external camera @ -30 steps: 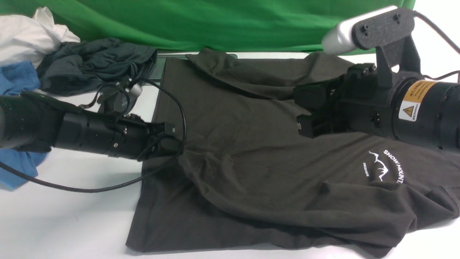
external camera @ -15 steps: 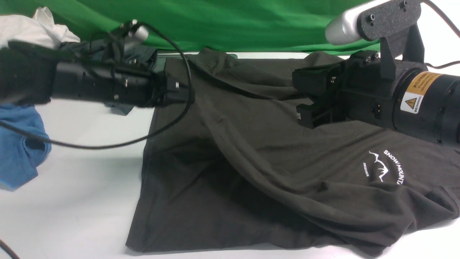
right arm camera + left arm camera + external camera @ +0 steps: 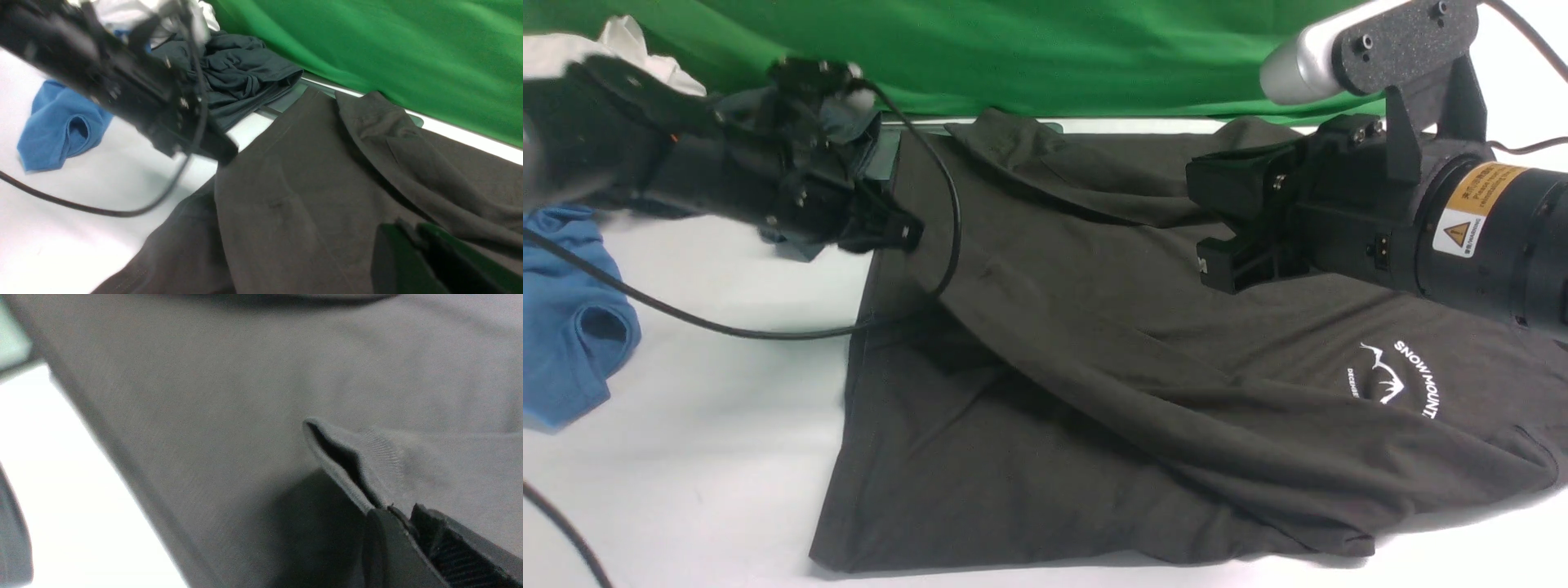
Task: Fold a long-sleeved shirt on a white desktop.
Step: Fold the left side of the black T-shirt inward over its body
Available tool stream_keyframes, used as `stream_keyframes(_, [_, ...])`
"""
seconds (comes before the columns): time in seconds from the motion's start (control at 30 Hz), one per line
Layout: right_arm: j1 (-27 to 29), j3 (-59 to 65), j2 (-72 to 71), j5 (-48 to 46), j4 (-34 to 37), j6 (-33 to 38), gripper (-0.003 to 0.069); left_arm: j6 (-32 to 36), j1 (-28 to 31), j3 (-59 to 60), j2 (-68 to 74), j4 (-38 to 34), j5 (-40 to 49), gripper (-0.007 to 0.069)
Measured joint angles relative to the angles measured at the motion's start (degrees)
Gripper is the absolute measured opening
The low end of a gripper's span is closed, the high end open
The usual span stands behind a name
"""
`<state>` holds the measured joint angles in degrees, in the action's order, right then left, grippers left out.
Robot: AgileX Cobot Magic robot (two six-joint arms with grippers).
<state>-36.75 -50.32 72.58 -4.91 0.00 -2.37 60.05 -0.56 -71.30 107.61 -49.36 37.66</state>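
Observation:
The long-sleeved shirt (image 3: 1094, 343), dark charcoal with a white mountain logo (image 3: 1392, 380), lies spread over the white desktop (image 3: 703, 457). My left gripper (image 3: 911, 233) is shut on a sleeve cuff (image 3: 347, 457) near the shirt's far left edge, and the sleeve runs taut and diagonal from there toward the logo. My right gripper (image 3: 1205, 237) hovers over the shirt's upper right. Its jaws (image 3: 404, 226) stand together with nothing between the tips. The other sleeve (image 3: 392, 139) lies folded across the far part of the shirt.
A blue garment (image 3: 572, 327) lies at the left. A dark slate garment (image 3: 245, 77) and a white cloth (image 3: 621, 41) are piled at the far left. A green backdrop (image 3: 1054, 49) closes the far side. The left arm's black cable (image 3: 727, 327) loops over the desktop.
My left gripper carried the cuff up and toward the far side; the sleeve is drawn out straight. The right gripper rose slightly.

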Motion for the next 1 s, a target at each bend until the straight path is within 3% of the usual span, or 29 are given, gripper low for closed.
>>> stream_keyframes(0.07, [0.00,0.00,0.00,0.00,0.00,0.00,0.0048,-4.77,0.00,0.00,1.69,1.93,-0.36,0.0058])
stream_keyframes(0.17, [0.00,0.00,0.00,0.00,0.00,-0.11,0.0057,-17.33,0.00,0.06,4.45,9.41,-0.04,0.0071])
stream_keyframes(0.33, [0.00,0.00,0.00,0.00,0.00,-0.17,0.0074,-26.32,0.00,-0.34,4.07,16.56,1.79,0.0135])
stream_keyframes(0.47, [0.00,0.00,0.00,-0.13,0.00,-0.17,0.0088,-32.94,0.00,-1.95,1.75,20.66,2.09,0.0290])
stream_keyframes(0.5, [0.00,0.00,0.00,-0.20,0.00,-0.17,0.0088,-33.31,0.00,-2.10,1.61,20.72,2.09,0.0290])
stream_keyframes(0.57, [0.00,0.00,0.00,-0.33,0.00,-0.17,0.0098,-34.00,0.00,-2.74,0.42,20.72,2.02,0.0381])
stream_keyframes(0.6, [0.00,0.00,0.00,-0.61,0.00,-0.17,0.0110,-34.42,0.00,-3.45,-0.55,19.85,2.08,0.0454])
stream_keyframes(0.73, [0.00,0.00,0.00,-0.66,0.00,-0.17,0.0134,-33.14,0.00,-5.19,-1.18,12.23,3.68,0.0591])
stream_keyframes(1.0, [0.00,0.00,0.00,-0.66,0.00,-0.17,0.0149,-28.22,0.00,-5.51,-1.26,-2.54,2.23,0.0615])
